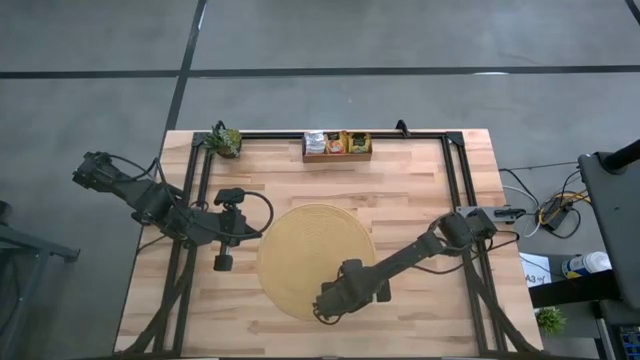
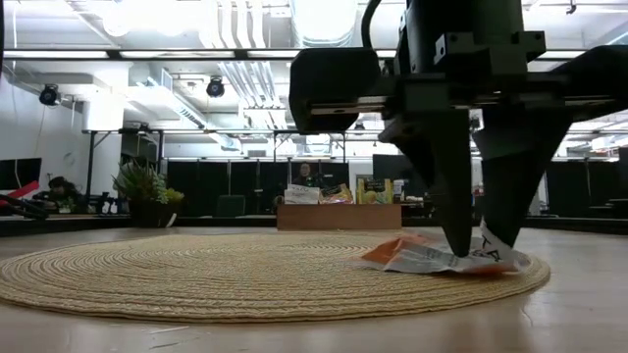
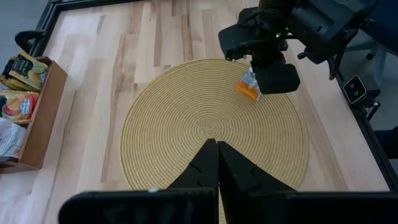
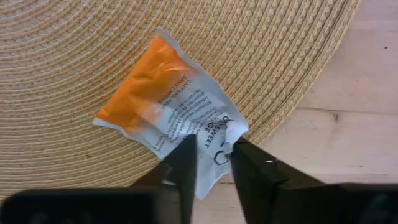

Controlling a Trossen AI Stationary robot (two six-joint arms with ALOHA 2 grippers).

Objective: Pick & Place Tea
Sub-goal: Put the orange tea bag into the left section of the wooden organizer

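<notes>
One tea sachet, orange at one end and white with print at the other, lies on the round woven mat near the mat's near right rim. My right gripper points down over its white end and is closing on it. In the low view the sachet rests flat on the mat under my right gripper. My left gripper hangs shut above the table's left side, holding nothing, left of the mat. My right gripper has the sachet's white printed end between its two closing fingers, coming from above and pointing down. That end is buckled up between the fingertips. The orange end still lies on the mat.
A small wooden tray holding more sachets stands at the table's far edge, with a small potted plant at the far left corner. A black frame rail runs round the table top. Bare wood lies around the mat.
</notes>
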